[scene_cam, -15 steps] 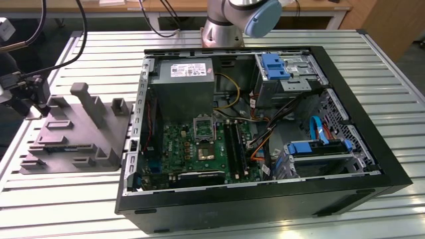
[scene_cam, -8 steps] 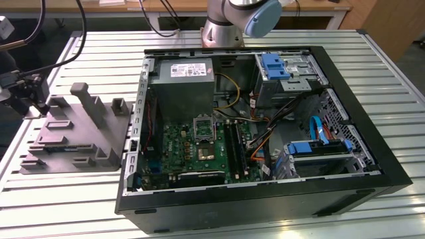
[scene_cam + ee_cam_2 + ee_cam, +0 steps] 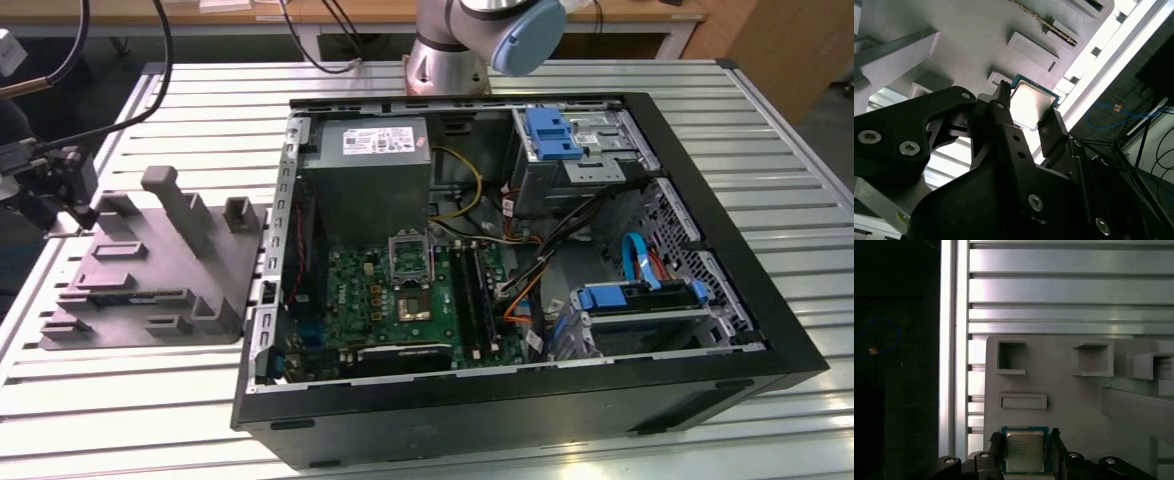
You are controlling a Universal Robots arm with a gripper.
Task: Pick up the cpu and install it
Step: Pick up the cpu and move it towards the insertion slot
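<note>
The cpu is a flat square chip with a silvery top and a green rim. It is held in the air by the corner of the grey plastic tray, near the table's edge. In both wrist views my gripper has its two black fingers pressed against opposite sides of the cpu. In the exterior view my gripper is at the far left, over the tray. The green motherboard with its metal-framed socket lies inside the open computer case.
The tray carries upright posts and small recessed pockets. The slatted aluminium table ends close beside the tray, with dark floor and a blue cable beyond. Inside the case are a power supply, drive cages and loose cables.
</note>
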